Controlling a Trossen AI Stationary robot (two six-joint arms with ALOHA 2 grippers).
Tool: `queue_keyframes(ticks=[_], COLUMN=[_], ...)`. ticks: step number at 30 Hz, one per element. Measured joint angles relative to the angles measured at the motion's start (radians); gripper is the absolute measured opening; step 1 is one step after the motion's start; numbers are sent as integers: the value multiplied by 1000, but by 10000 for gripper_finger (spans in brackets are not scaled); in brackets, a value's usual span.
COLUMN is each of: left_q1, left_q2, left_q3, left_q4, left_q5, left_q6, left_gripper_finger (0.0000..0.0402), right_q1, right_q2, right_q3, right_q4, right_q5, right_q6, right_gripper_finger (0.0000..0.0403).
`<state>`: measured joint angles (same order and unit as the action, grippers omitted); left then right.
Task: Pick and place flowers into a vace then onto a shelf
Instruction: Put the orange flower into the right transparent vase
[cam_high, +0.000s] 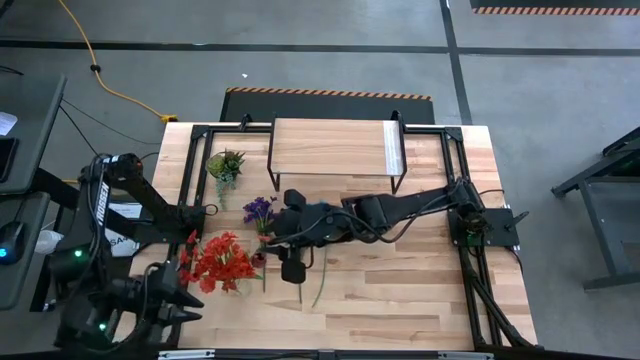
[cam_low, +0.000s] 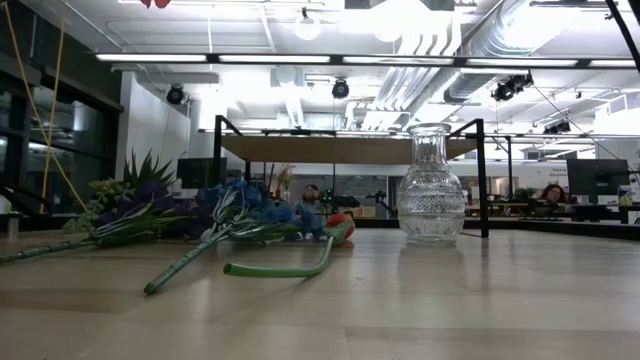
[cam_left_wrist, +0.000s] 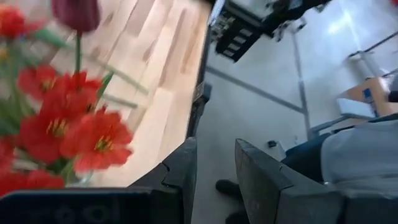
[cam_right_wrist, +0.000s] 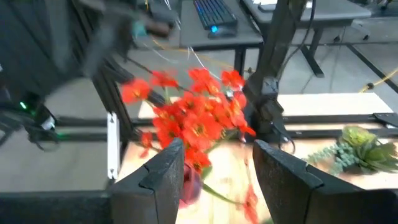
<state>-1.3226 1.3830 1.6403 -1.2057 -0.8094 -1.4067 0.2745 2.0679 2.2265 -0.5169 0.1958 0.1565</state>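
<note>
1. the flowers stand in a loose red bunch in a glass vase on the tabletop near its left edge, with purple ones just beyond; they look light, with bendy stems and soft blooms, so a grip on a stem, below the bloom, seems safest.
2. the glass vase looks heavy, slippery and breakable.
3. the shelf stands at the far edge.
4. the right gripper reaches across mid-table toward the red bunch, its fingers part open and empty.
5. the left gripper moves by the near left corner, narrowly parted and empty.
</note>
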Motion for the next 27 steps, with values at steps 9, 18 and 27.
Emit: queue_keyframes(ticks=[9,18,27], left_q1=[0,0,0], left_q2=[0,0,0], left_q3=[188,310,345], left_q4=[3,3,3], left_q5=[-92,-233,-340], left_q6=[231,403,503], left_gripper_finger=[143,143,143], right_q1=[-25,-26,12], right_q2=[-65,-90,-90], right_q3=[0,1,1], right_q4=[-299,-626,-702], right_q5=[84,-139,-193], right_q6=[103,418,574], right_gripper_finger=[181,181,181])
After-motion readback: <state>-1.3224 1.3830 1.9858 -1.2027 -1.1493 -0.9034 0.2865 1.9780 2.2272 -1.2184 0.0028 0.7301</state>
